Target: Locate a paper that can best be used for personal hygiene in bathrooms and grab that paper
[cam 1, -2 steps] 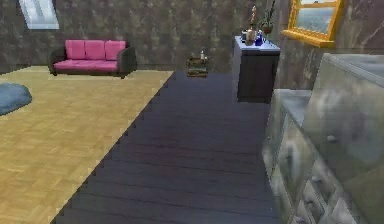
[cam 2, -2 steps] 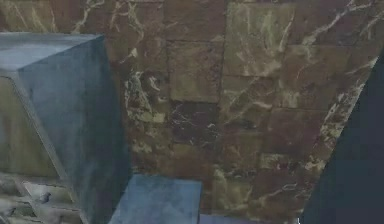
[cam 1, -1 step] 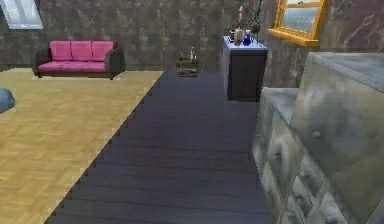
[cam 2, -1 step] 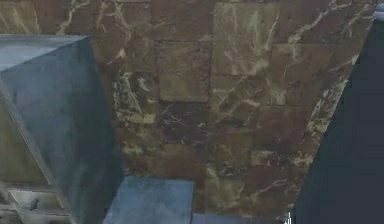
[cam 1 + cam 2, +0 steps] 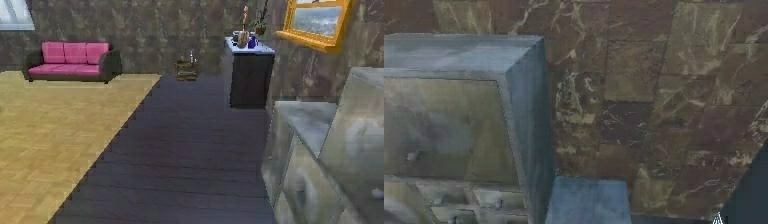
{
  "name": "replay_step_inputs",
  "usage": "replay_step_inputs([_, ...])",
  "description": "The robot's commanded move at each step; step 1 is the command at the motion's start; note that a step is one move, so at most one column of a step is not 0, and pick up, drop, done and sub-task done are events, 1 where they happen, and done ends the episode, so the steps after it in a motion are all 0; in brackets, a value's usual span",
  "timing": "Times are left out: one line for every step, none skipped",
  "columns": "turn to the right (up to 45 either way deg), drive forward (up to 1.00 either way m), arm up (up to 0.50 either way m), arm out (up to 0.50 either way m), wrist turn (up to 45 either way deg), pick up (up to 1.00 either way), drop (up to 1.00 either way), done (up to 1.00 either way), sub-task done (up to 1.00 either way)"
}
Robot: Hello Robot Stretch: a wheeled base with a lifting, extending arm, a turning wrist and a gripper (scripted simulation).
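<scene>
Where the dark floor (image 5: 190,150) runs from the near edge to the marbled far wall (image 5: 150,25), the way stands open. One tan floor (image 5: 60,120) bounds it at the forward view's left, and one grey-blue stone unit (image 5: 320,150) crowds it at the lower right. The arm side view has the unit close at its left, a lower block (image 5: 589,200) beside it and the side wall (image 5: 664,90) behind. One pink sofa (image 5: 70,60) sits against the far wall at the left. One dark cabinet (image 5: 250,75) stands at the lane's far right, with several small things on top. One gold-framed window is set in the wall above the unit. One small crate (image 5: 187,68) sits between sofa and cabinet. How the gripper stands cannot be told, nor where the paper lies.
</scene>
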Motion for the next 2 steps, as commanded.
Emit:
replay_step_inputs([-45.0, 0.0, 0.0, 0.0, 0.0, 0.0, 0.0, 0.0, 0.0])
replay_step_inputs([-18.0, 0.0, 0.0, 0.0, 0.0, 0.0, 0.0, 0.0, 0.0])
